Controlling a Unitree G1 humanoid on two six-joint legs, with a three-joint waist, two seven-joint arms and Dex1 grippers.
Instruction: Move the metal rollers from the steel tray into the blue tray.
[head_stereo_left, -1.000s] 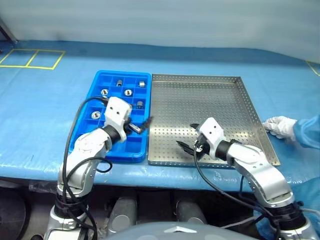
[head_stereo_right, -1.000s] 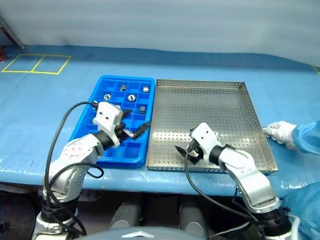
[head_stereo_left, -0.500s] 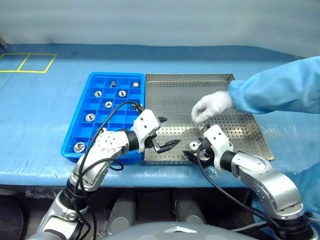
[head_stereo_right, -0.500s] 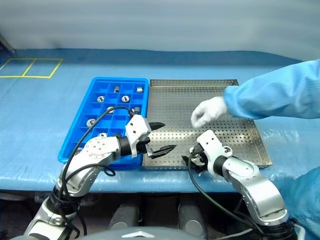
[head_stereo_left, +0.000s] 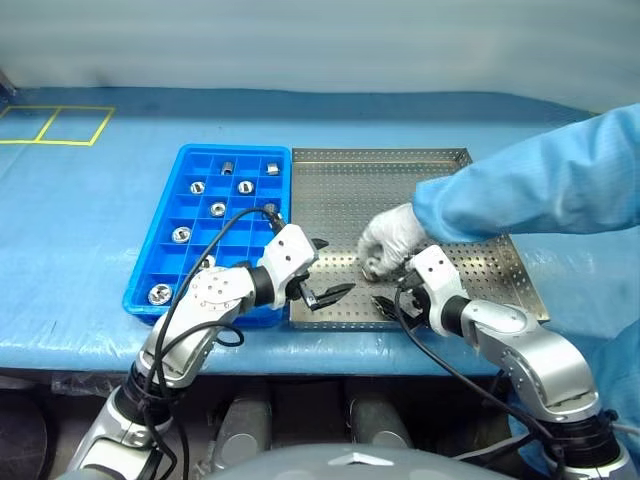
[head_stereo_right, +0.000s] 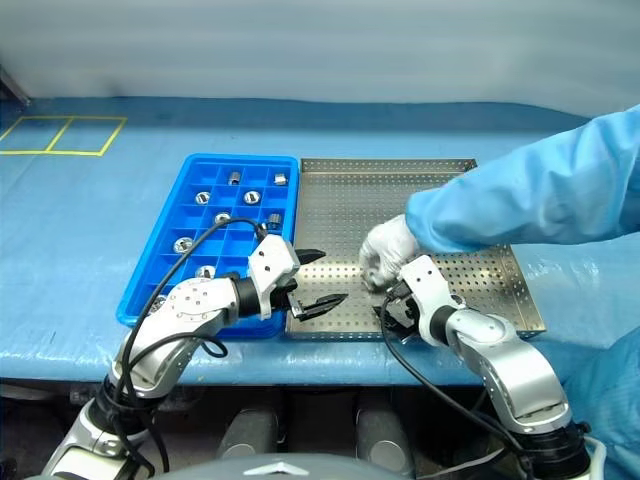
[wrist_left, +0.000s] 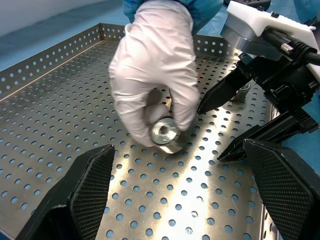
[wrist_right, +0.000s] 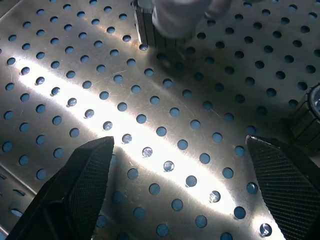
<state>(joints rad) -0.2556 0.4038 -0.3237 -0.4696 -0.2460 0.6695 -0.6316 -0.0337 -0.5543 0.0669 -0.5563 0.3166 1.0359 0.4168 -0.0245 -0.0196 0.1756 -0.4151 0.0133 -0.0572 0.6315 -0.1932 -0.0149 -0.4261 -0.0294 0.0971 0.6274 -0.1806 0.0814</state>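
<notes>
A metal roller (wrist_left: 164, 133), in a person's gloved fingers (wrist_left: 152, 75), lies between both wide-open, empty hands.

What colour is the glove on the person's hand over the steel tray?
White. The glove shows best in the left wrist view, over the steel tray.

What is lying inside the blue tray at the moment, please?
The blue tray holds several metal rollers in separate compartments, mostly toward its far end, plus one in the near left corner. The left arm covers its near right compartments, so their contents cannot be seen.
</notes>
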